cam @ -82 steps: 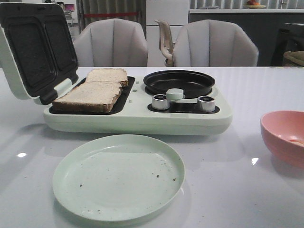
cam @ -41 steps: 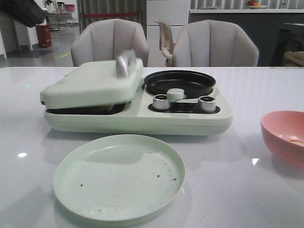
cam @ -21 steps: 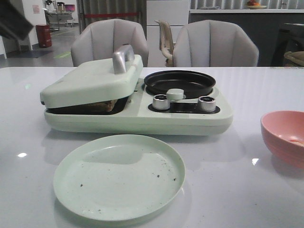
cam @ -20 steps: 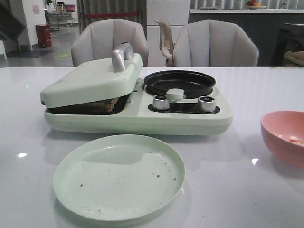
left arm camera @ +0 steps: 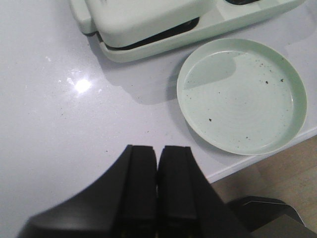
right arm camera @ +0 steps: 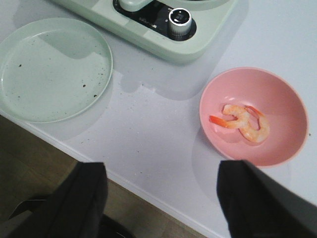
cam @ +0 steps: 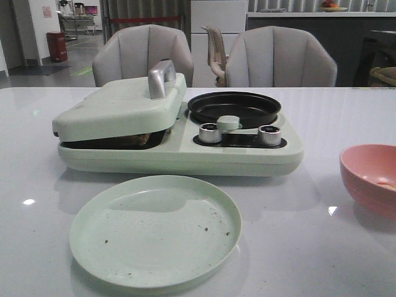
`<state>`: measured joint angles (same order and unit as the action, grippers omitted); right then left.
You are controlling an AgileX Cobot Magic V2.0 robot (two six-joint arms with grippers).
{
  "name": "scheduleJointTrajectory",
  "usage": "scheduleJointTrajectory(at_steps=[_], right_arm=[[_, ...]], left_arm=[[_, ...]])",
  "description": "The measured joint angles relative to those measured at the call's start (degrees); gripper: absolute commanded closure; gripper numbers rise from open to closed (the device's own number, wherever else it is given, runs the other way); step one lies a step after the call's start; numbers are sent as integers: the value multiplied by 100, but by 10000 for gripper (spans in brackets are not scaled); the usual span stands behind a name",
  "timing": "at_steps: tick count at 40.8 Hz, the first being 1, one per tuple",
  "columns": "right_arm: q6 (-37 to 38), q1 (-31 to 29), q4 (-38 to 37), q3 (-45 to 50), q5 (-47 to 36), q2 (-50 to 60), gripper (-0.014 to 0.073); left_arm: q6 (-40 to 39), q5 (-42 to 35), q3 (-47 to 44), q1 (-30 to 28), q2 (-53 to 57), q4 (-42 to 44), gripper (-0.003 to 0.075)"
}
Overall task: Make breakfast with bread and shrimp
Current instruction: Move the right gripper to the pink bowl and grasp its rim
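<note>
The bread [cam: 142,138] is almost wholly hidden under the closed pale green lid [cam: 117,106] of the breakfast maker; only a sliver shows in the gap. The shrimp [right arm camera: 243,123], orange-pink and white, lies in the pink bowl [right arm camera: 282,144], which stands at the table's right [cam: 365,179]. My left gripper [left arm camera: 157,151] is shut and empty, above bare table near the front left edge. My right gripper [right arm camera: 161,171] is wide open and empty, above the table's front edge, between the plate and the bowl. Neither gripper shows in the front view.
An empty pale green plate [cam: 154,230] lies in front of the breakfast maker [cam: 185,154]; it also shows in the left wrist view [left arm camera: 241,96] and the right wrist view [right arm camera: 49,67]. A black round pan [cam: 234,106] and two silver knobs [cam: 270,133] sit on the maker's right half.
The lid has come down from fully open onto the bread and has settled a little lower. The dark arm at the upper left has left the front view.
</note>
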<state>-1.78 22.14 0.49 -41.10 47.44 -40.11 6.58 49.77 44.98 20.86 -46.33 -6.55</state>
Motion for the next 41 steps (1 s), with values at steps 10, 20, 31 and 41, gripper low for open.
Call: scheduleJointTrajectory(at_steps=[10,20,31,41], right_arm=[[0,-11,-49,0,-241,-12,24],[178,-718,-197,-209,2,-785,24],[178,-2323,-219,-546,141,-2332,24],[178,-2933,-239,-842,-380,-3720,26]], left_arm=[[-73,-13,0,0,0,28,612],[-84,-141,0,0,0,41,612],[-84,-141,0,0,0,41,612],[-84,-141,0,0,0,41,612]])
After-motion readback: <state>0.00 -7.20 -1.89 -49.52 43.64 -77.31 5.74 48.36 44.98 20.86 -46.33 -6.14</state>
